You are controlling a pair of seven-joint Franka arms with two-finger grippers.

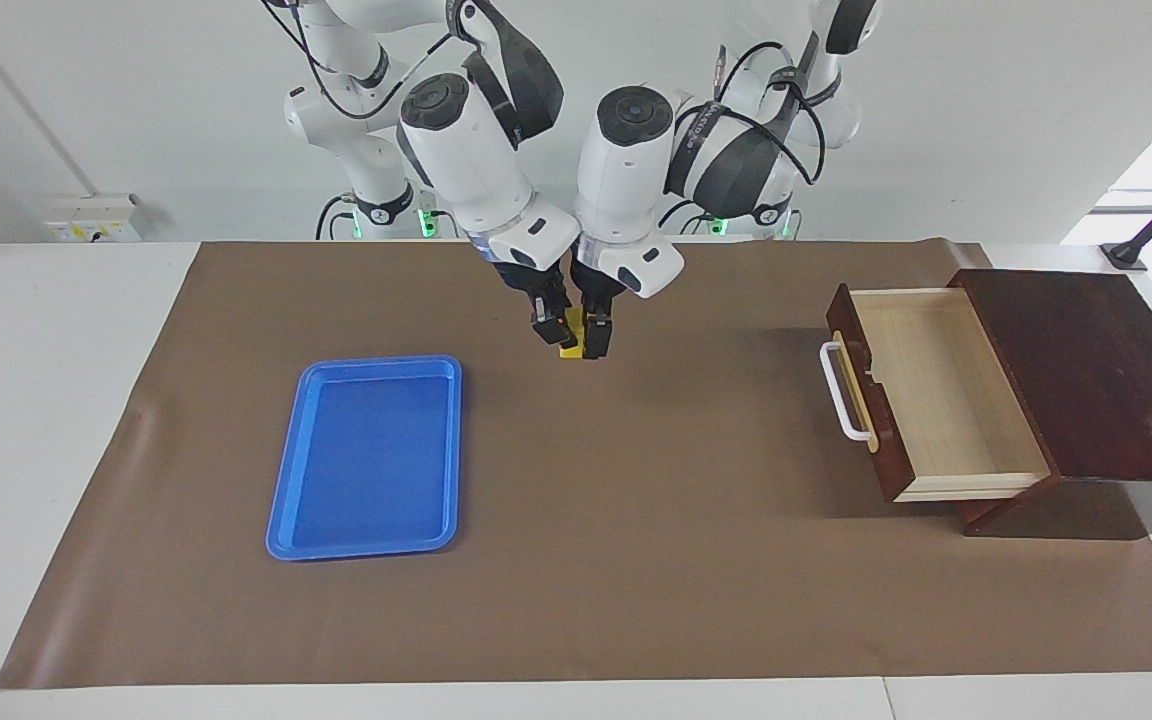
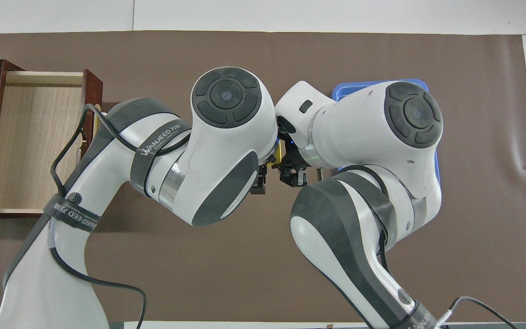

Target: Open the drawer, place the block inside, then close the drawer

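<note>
The small yellow block (image 1: 567, 341) hangs in the air over the brown mat, about midway between the tray and the drawer, with my right gripper (image 1: 548, 328) shut on it. My left gripper (image 1: 594, 340) has come up against the block from the drawer's side and looks open, its fingers around the block. From overhead only a sliver of the block (image 2: 278, 153) shows between the two wrists. The dark wooden drawer (image 1: 946, 390) stands pulled out of its box (image 1: 1086, 370), its pale inside bare and its white handle (image 1: 841, 395) facing the table's middle.
A blue plastic tray (image 1: 371, 455) lies on the mat toward the right arm's end of the table, with nothing in it. The brown mat (image 1: 636, 560) covers most of the tabletop. Both arms crowd together over its middle.
</note>
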